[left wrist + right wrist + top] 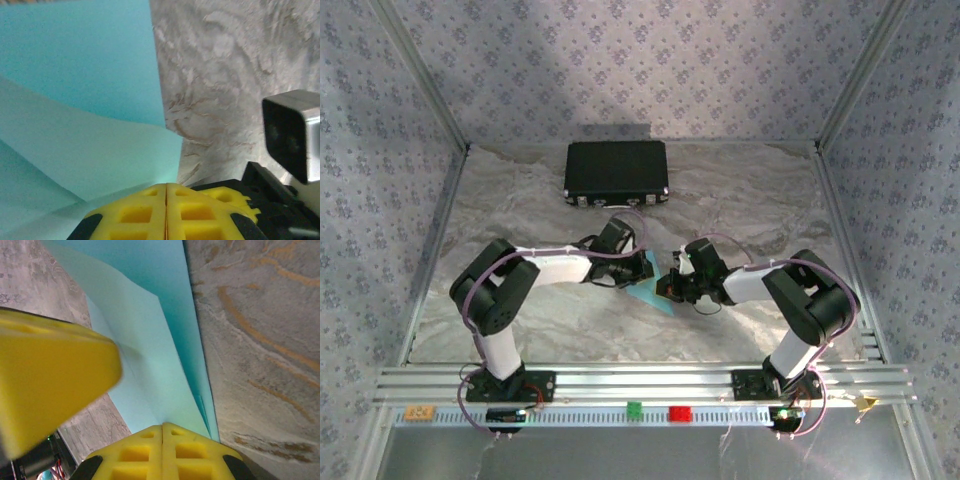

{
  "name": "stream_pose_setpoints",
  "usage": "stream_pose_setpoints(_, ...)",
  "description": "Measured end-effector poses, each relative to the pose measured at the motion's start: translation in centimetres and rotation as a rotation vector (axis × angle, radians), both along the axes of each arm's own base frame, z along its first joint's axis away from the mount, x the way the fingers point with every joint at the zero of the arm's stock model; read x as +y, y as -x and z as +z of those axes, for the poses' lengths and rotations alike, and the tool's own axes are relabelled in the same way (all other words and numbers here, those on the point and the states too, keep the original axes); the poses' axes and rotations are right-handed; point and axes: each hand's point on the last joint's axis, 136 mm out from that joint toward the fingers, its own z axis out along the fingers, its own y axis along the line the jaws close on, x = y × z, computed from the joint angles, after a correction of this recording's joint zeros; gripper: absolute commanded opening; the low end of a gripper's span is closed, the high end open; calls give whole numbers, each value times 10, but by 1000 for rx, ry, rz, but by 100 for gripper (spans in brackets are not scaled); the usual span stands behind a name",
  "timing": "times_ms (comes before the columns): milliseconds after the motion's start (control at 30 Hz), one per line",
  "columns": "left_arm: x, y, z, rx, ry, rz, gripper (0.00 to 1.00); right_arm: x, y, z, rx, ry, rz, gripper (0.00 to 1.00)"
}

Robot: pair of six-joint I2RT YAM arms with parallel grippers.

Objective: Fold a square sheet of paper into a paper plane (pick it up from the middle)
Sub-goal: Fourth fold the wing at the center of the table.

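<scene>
**Both grippers pinch the blue paper mid-table**

The crinkled grey worktop (520,210) carries a black case (616,172) at its far edge. Near the middle, between the two arms, is the light-blue sheet of paper (648,293), partly folded. The left gripper (166,187) and right gripper (163,428) are each clamped tight on it.

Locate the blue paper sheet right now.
Top view: the sheet of paper is mid-table, pinched between the left gripper and right gripper, nearer the arms than the black case.
</scene>
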Motion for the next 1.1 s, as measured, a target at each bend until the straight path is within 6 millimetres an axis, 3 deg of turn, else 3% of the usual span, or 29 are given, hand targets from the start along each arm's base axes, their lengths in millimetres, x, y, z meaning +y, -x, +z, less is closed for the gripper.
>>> stream_pose_setpoints(133,0,5,-18,34,-14,6,6,0,0,0,3,-1,-2,0)
stream_pose_setpoints(500,5,-2,-19,45,-6,31,6,-1,0,0,6,-1,-4,0)
stream_pose_setpoints(1100,45,-44,-18,70,-36,128,6,6,-1,1,-4,-9,25,0)
